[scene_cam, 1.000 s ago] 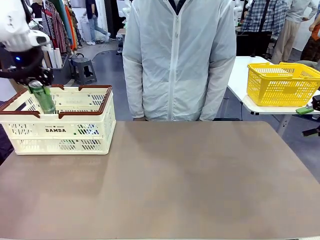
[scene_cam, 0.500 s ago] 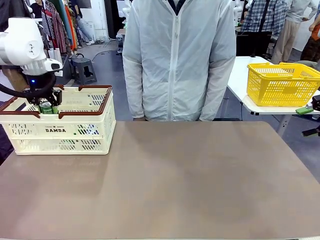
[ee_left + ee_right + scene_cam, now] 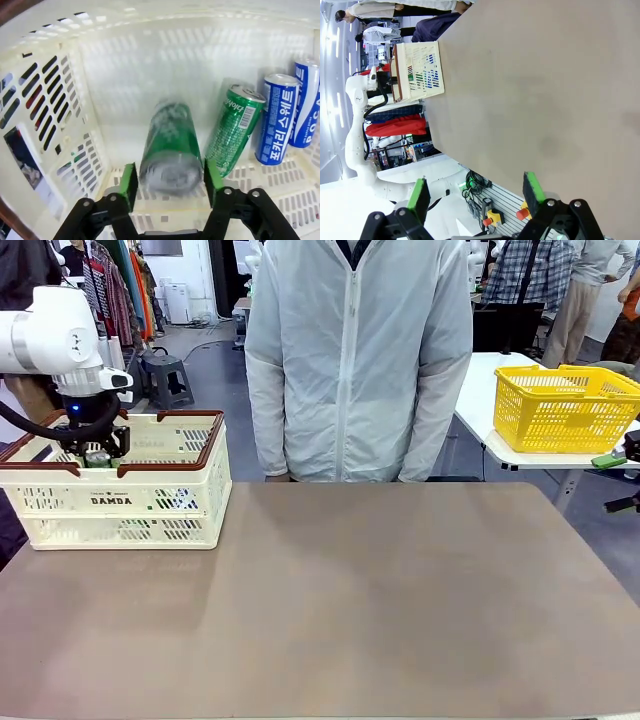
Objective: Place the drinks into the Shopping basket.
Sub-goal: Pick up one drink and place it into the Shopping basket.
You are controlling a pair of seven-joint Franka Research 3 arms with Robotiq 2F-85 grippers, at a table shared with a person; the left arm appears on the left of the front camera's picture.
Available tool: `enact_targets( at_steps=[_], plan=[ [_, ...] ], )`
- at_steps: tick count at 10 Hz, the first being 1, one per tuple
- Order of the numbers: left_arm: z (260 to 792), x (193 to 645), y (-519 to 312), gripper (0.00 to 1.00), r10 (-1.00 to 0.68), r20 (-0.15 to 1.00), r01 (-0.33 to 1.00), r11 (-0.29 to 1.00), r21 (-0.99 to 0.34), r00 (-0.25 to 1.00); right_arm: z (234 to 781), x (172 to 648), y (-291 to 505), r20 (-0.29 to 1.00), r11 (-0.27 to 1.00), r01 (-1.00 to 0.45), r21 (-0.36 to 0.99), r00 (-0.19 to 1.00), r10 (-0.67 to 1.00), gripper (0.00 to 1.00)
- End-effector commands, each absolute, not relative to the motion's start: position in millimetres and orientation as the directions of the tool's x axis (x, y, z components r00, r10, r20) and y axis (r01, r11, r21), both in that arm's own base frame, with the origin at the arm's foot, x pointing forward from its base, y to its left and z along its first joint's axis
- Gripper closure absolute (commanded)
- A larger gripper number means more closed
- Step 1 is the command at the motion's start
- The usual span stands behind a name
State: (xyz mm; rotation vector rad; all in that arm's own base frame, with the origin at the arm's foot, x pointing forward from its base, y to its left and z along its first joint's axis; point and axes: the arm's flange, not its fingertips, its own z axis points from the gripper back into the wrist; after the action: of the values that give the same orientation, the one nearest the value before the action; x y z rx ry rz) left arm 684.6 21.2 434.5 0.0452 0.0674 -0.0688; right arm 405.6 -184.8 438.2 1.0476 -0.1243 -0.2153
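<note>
At the upper left of the front view, the left gripper sits inside the Shopping basket. Its fingers are spread beside a blurred green can; another green can and two blue cans stand right. The right gripper fingers gape over the bare surface.

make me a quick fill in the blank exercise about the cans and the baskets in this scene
1. The left gripper is down inside the ____ Shopping basket.
2. The blurred can between its green pads is ____ in colour.
3. Besides the green cans, ____ blue cans stand in the basket.
4. On the side table lies a bright ____ mesh basket.

Missing words: cream-white; green; two; yellow
</note>
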Motion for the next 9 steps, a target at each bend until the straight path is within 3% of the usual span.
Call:
enact_targets(
  at_steps=[1,3,5,7,9],
  plan=[
    [448.8,691.7,27.4,0.00,-0.084,-0.060,0.086,0.995,0.041,0.995,441.1,404.1,-183.8,-0.016,0.487,0.134,0.863,0.971,-0.239,0.00],
    [468.5,677.2,35.0,0.00,-0.087,-0.003,0.087,0.996,0.015,0.996,441.1,404.1,-183.8,-0.016,0.487,0.134,0.863,0.971,-0.239,0.00],
    [519.6,643.2,48.6,0.00,-0.155,0.076,0.161,0.983,-0.091,0.985,441.1,404.1,-183.8,-0.016,0.487,0.134,0.863,0.971,-0.239,0.00],
    [586.5,586.8,60.9,0.00,-0.180,0.238,0.248,0.922,-0.299,0.955,441.1,404.1,-183.8,-0.016,0.487,0.134,0.863,0.971,-0.239,0.00],
    [616.8,530.4,73.0,0.00,-0.249,0.315,0.389,0.740,-0.548,0.916,441.1,404.1,-183.8,-0.016,0.487,0.134,0.863,0.971,-0.239,0.00]
  ],
)
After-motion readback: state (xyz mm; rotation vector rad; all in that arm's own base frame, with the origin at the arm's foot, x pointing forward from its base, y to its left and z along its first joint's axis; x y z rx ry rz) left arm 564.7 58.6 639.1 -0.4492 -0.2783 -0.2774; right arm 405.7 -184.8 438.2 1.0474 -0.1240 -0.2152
